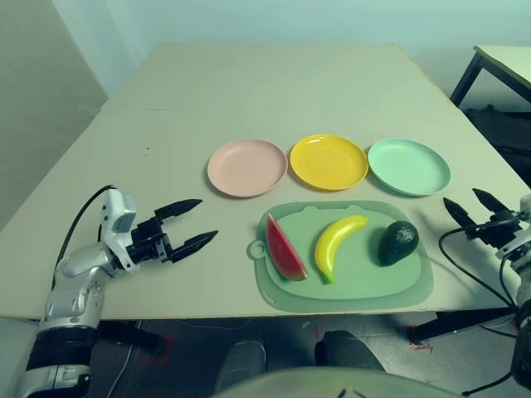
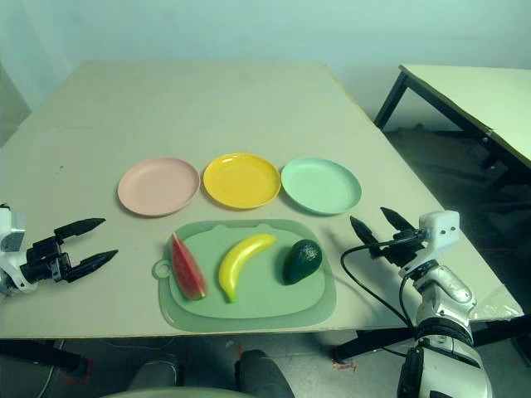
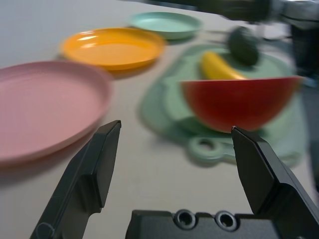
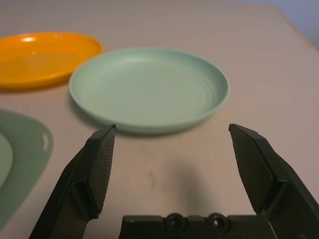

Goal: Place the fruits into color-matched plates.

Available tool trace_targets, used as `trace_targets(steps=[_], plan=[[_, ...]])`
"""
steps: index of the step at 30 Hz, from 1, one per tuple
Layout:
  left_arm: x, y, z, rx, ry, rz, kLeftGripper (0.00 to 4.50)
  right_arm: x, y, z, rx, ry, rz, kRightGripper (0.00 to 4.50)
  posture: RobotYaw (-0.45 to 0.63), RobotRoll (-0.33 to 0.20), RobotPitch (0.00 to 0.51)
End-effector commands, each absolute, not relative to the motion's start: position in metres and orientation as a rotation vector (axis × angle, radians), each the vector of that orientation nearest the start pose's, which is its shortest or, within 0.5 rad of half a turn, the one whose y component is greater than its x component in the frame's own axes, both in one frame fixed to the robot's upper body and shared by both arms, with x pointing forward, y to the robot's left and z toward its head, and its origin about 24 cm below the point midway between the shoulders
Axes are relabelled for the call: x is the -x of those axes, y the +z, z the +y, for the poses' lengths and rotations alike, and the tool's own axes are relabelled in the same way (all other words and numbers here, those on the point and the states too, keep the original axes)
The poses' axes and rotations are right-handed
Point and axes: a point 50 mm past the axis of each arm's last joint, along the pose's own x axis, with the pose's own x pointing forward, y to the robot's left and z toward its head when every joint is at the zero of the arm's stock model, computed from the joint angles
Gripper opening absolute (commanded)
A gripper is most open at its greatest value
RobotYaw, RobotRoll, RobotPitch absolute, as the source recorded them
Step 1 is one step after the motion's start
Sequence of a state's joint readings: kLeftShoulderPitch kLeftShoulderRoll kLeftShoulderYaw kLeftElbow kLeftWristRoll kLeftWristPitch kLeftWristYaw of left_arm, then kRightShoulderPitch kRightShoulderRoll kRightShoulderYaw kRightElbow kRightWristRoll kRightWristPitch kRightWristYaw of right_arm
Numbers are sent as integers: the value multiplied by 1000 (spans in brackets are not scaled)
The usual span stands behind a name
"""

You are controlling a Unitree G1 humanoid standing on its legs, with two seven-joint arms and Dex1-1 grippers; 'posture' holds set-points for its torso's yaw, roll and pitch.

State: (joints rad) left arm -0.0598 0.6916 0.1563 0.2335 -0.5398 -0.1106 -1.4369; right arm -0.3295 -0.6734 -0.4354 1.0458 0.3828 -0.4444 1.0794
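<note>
A red watermelon wedge (image 1: 284,247), a yellow banana (image 1: 335,243) and a dark green avocado (image 1: 398,242) lie side by side on a green mat (image 1: 344,286). Behind the mat stand three empty plates in a row: pink (image 1: 246,167), yellow (image 1: 328,161) and mint green (image 1: 408,165). My left gripper (image 1: 197,224) is open, low over the table to the left of the mat, pointing toward the watermelon. At the table's right edge my right gripper (image 2: 375,225) is open too, with the green plate (image 4: 149,87) ahead of its fingers.
The beige table (image 1: 249,91) stretches far back behind the plates. A second table (image 2: 473,91) with black legs stands off to the right, with a gap of dark floor between. Cables hang near my right arm.
</note>
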Motion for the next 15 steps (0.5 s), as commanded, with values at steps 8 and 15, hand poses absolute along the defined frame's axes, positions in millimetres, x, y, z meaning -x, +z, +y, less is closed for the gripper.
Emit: trace_targets(steps=[8, 15], plan=[[-219, 81, 267, -190, -1336, 64, 4500, -236, 63, -367, 167, 453, 50, 4493, -97, 0, 17], [-222, 77, 278, -205, -1304, 74, 4500, -234, 110, -342, 318, 903, 155, 4493, -97, 0, 20]])
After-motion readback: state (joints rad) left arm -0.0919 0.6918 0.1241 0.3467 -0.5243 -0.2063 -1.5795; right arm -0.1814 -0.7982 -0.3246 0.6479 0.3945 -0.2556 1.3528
